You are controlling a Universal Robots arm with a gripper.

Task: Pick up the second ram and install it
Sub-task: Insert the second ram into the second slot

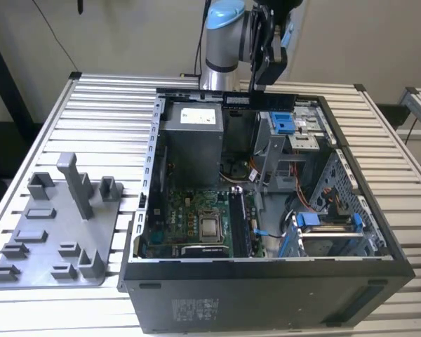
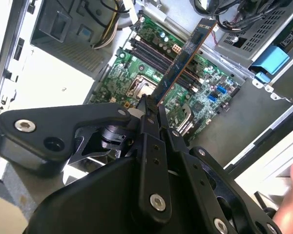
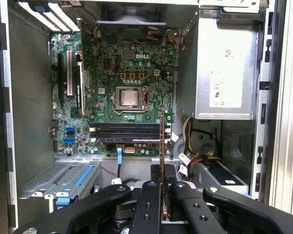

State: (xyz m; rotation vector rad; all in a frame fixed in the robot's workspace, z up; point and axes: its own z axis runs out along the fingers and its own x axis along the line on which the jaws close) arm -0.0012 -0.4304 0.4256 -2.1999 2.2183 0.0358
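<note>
Jaws gripping the second ram over the open computer case

The arm (image 1: 221, 35) is reaching down at the upper middle of the exterior view, its jaws clamping shut on the second ram (image 1: 263, 102). The ram is hanging level over the far side of the computer case (image 1: 266, 295), which is lying open on the slatted bench (image 1: 105, 105). In both wrist views the ram is sticking out from between the jaws, apart from the green motherboard (image 3: 132, 63) beyond it. In the first wrist view it is showing edge-on across the dark memory slots (image 3: 129, 132). A grey tray (image 1: 28, 274) is sitting on the bench at the exterior view's left, just beside the case.
</note>
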